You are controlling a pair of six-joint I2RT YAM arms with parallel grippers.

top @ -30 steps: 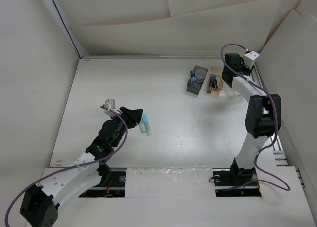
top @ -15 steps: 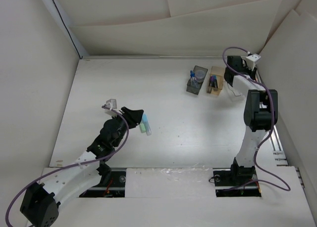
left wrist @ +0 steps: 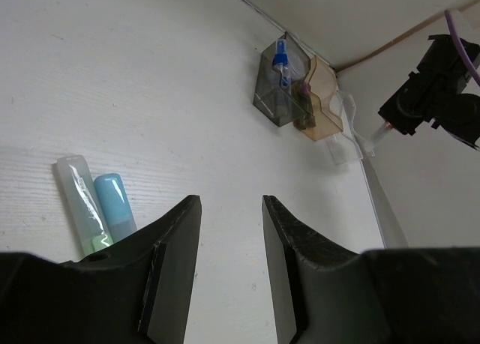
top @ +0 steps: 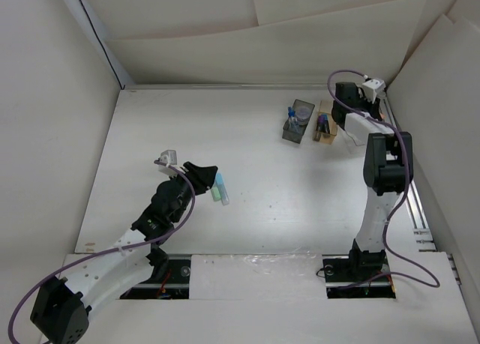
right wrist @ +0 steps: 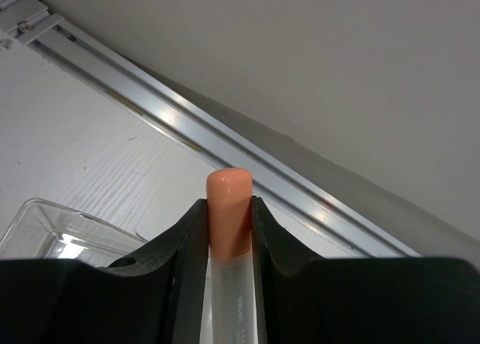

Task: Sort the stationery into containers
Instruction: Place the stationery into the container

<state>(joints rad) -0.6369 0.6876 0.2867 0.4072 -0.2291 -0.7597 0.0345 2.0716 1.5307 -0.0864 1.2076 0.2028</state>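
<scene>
My right gripper (right wrist: 229,201) is shut on an orange marker (right wrist: 229,198), held above the table's far right edge, with the clear bin (right wrist: 45,228) at its lower left. In the top view it (top: 339,118) hangs beside the tan-orange bin (top: 325,127), which holds a dark purple marker (top: 322,124). The smoky grey bin (top: 298,127) holds the blue-capped bottle (top: 290,119) and the round pot (top: 301,113). My left gripper (left wrist: 229,201) is open and empty. A green marker (left wrist: 79,201) and a light-blue marker (left wrist: 114,201) lie side by side on the table just right of it in the top view.
An aluminium rail (right wrist: 225,145) runs along the right wall close behind the bins. Cardboard walls enclose the table on the left, back and right. The left wrist view shows the three bins in a row, with the clear one (left wrist: 346,134) nearest the right arm (left wrist: 435,97).
My right gripper has turned and shifted a little at the back right, still holding the orange marker. The left arm and the two markers have barely moved.
</scene>
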